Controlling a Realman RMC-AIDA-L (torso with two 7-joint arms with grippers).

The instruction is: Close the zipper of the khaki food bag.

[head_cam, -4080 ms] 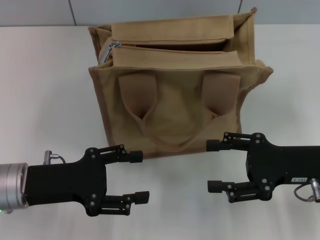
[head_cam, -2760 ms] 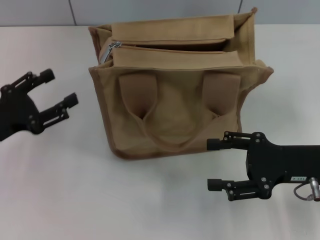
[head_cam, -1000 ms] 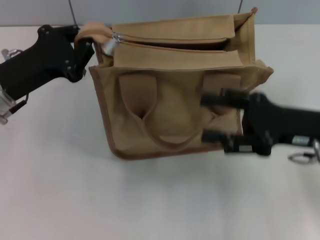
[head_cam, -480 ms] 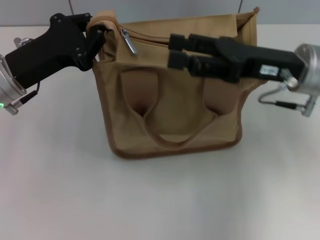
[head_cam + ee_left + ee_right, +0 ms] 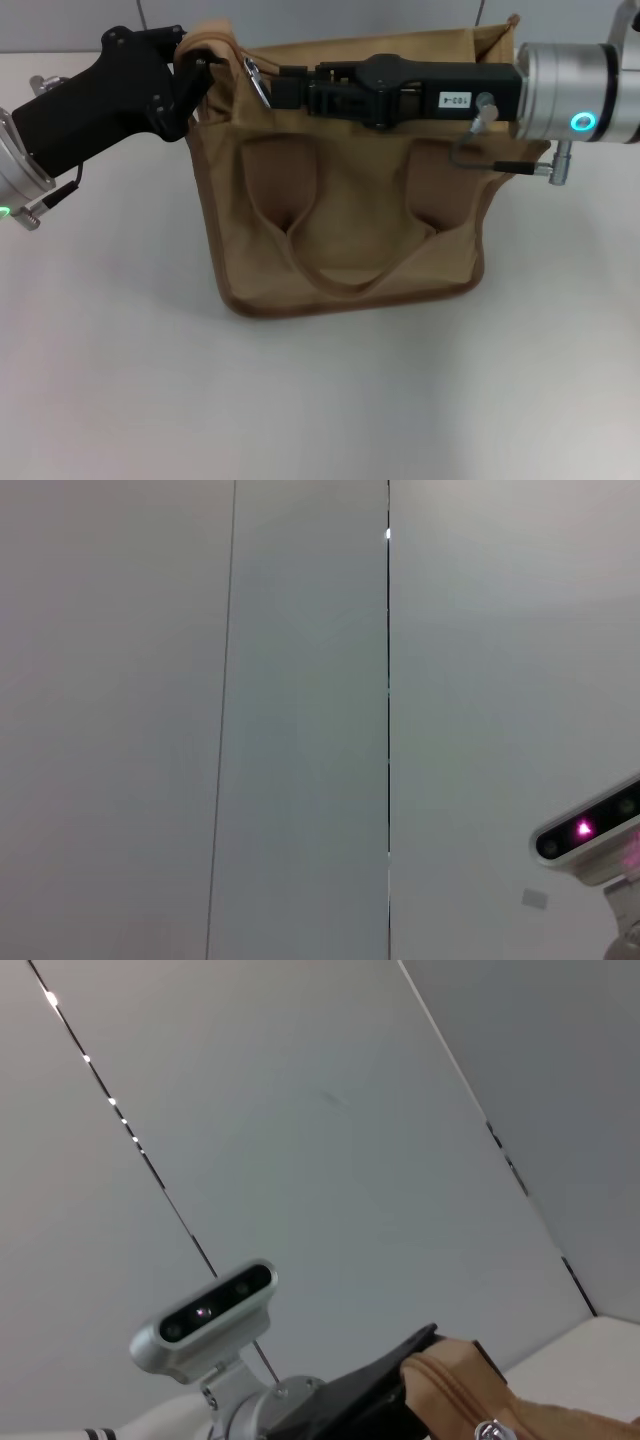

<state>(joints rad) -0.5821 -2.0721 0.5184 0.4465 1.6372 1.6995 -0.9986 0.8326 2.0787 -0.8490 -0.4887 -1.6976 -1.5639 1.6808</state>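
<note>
The khaki food bag [image 5: 340, 220] stands upright on the white table [image 5: 110, 330], its near handle [image 5: 345, 285] hanging down the front. My left gripper [image 5: 200, 70] is shut on the bag's top left corner and holds that fabric raised. The same corner shows in the right wrist view [image 5: 450, 1380]. The zipper's silver pull tab [image 5: 257, 80] hangs tilted at the left end of the top panel. My right gripper [image 5: 280, 88] reaches in from the right, lying along the top panel with its tip right at the pull tab. It hides most of the zipper line.
A grey wall [image 5: 350, 15] stands just behind the bag. The table runs to the left, right and front of the bag. The wrist views show wall panels and the other arm's wrist camera [image 5: 205, 1315].
My right arm has moved further left along the bag's top, turned on its side, and its tip has come up to the pull tab. The left gripper has kept its hold on the corner.
</note>
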